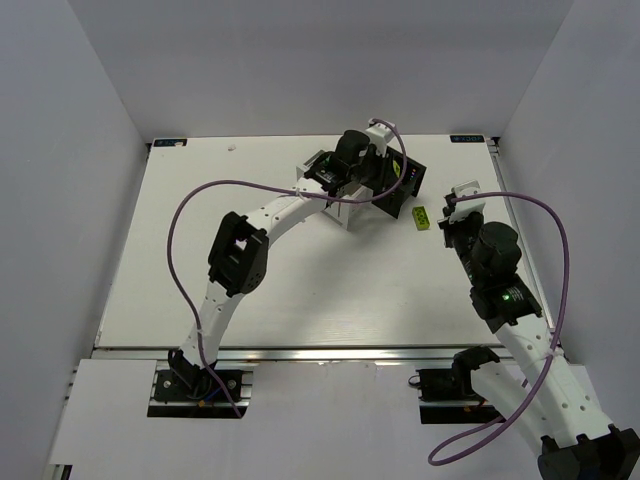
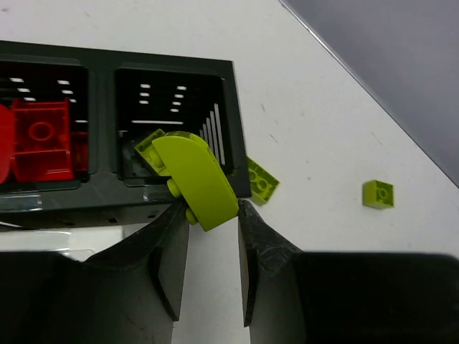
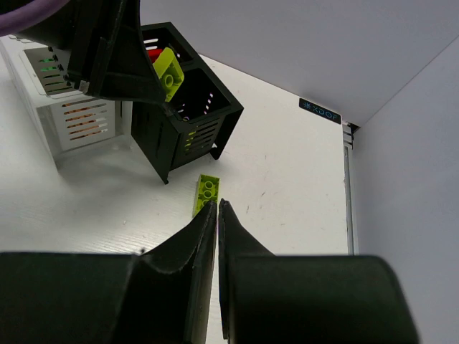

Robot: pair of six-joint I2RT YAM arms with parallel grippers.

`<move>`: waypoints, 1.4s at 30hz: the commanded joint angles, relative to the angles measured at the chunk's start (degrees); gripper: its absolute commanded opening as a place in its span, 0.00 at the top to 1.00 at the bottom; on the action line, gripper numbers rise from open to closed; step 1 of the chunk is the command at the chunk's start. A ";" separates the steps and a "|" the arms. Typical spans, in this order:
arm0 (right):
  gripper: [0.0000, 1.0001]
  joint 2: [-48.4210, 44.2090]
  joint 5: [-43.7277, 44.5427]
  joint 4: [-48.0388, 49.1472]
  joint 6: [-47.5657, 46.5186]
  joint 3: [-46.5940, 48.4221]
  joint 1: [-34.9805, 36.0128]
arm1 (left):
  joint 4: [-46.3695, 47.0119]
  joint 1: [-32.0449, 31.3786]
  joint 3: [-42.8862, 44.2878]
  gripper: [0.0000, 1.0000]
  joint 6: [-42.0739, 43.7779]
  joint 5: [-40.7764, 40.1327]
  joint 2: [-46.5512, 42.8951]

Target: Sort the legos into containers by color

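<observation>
Pinching a curved yellow-green lego in the left fingers over the black container's yellow-green cell; probably opening next to drop it. Hovering beside that container with right fingers nearly closed, empty.

Robotics lab test cell, white desk boxed in by plain grey walls on three edges, two robot arms mounted by a metal rail at its near edge, loose purple cables.

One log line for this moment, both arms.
left gripper: holds curved yellow-green brick over black bin | right gripper: shut, empty, near loose yellow-green brick on table
</observation>
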 commanded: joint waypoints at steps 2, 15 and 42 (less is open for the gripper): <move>0.89 -0.52 -0.35 2.91 -0.54 -0.05 -0.24 | 3.43 -0.27 3.23 0.85 2.15 -4.84 -0.85; 0.87 0.36 -1.14 3.00 -1.33 -0.49 -0.24 | 3.86 -0.71 10.70 0.68 2.51 -8.88 4.60; 0.37 2.98 -0.61 1.78 -1.51 -0.05 -0.41 | 1.67 -1.41 6.43 0.93 1.37 -12.92 -7.24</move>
